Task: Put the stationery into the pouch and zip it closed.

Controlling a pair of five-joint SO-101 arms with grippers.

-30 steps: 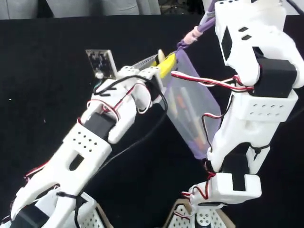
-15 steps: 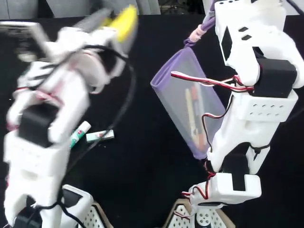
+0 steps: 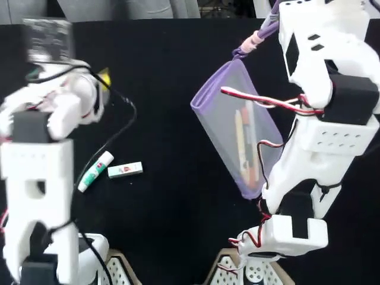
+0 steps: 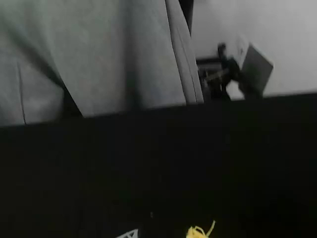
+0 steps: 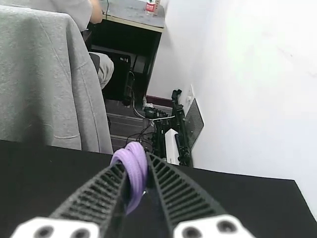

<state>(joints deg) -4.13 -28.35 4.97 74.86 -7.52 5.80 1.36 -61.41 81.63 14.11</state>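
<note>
Looking down from the high cam, I've got the right tool (image 5: 134,164) up at the far right of the surface (image 3: 166,89). Its wrist cam shows both fingers (image 5: 163,188) pressed together on the purple strap (image 5: 130,173), w/ the loop pinched btwn them and poking up past the tips. So it's clamped on the strap, w/ no gap beyond the strap's own thickness.

Hanging from that strap is the pouch (image 3: 228,119), clear w/ purple trim. It's tilted, w/ the strap corner highest and the low corner down by the right arm's lower links. Can't tell if that low corner touches the surface. A red-and-white cable of the right arm crosses in front of it. Inside I see a couple of pens (image 3: 244,139), orange and yellowish, lying lengthwise toward the low end. Can't tell from here how far the zip is drawn.

Left arm stands tall at the left side, well apart from the pouch. The left tool (image 3: 102,78) shows as a bit of yellow behind the wrist. It's partly open.

Two pcs of stationery lie on the surface near the left arm: a white-and-green tube (image 3: 95,171) and, just beside it, a small flat block (image 3: 124,170). Neither tool touches them.
</note>
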